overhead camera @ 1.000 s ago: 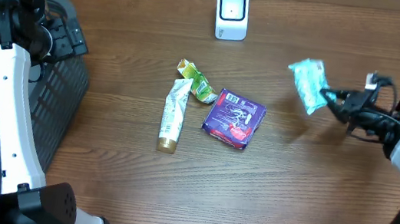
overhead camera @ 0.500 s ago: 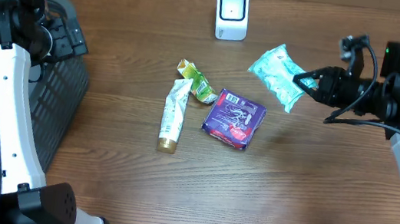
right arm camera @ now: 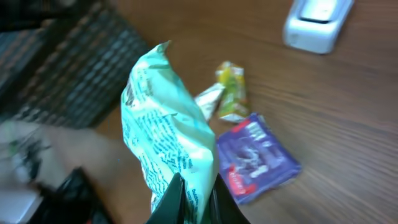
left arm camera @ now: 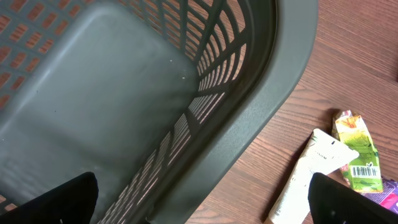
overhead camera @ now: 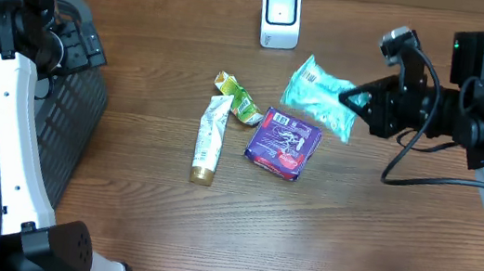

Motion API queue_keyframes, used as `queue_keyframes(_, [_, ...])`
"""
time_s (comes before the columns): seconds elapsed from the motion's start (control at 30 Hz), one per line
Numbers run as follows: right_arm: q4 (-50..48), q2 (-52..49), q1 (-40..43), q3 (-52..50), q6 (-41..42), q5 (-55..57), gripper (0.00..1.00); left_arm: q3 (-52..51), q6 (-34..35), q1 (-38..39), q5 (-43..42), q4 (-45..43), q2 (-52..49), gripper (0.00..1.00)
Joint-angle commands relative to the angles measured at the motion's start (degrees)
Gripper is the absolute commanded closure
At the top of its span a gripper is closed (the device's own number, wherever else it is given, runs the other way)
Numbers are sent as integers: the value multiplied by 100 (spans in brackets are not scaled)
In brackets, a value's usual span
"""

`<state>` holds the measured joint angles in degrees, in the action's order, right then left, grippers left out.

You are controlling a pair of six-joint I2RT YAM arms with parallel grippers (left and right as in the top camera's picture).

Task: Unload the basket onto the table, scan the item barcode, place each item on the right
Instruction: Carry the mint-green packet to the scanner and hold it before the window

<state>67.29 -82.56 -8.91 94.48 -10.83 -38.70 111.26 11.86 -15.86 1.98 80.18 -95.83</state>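
The left tool (left arm camera: pixel 202 202) hangs with its fingers spread wide over the dark basket (overhead camera: pixel 75 123). On the bench (overhead camera: pixel 210 234) lie a tube (overhead camera: pixel 209 139), a green sachet (overhead camera: pixel 239 101) and a purple packet (overhead camera: pixel 284 142), with a white scanner (overhead camera: pixel 280 16) at the far edge. The right tool (overhead camera: pixel 356 101) pinches a mint-green bag (overhead camera: pixel 319 95) by one end, held off the bench between the scanner and the purple packet.

Even soft light, faint shadows on table (overhead camera: pixel 350 243); R wrist view motion-blurred, esp. bkgd; others sharp.
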Motion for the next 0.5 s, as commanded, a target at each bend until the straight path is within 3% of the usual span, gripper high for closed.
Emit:
queue_keyframes(0.0, [-520,-46,-501,144,1366,1945,97,44,59,-24,-28,-4,-28,1])
queue_keyframes(0.13, [-942,-645,-1322,382,1952,4179,97,44,57,-24,-28,-4,-28,0])
queue_keyframes(0.3, [-721,-2118,-1779,1768,1980,5816,97,44,59,-24,-28,-4,-28,0])
queue_keyframes(0.43, [-1158,-2922,-1985,2455,1521,7298,96,44,59,-24,-28,-2,-28,1])
queue_keyframes(0.47, [-1585,-3106,-2052,2452,1075,7772,96,44,59,-24,-28,-4,-28,1])
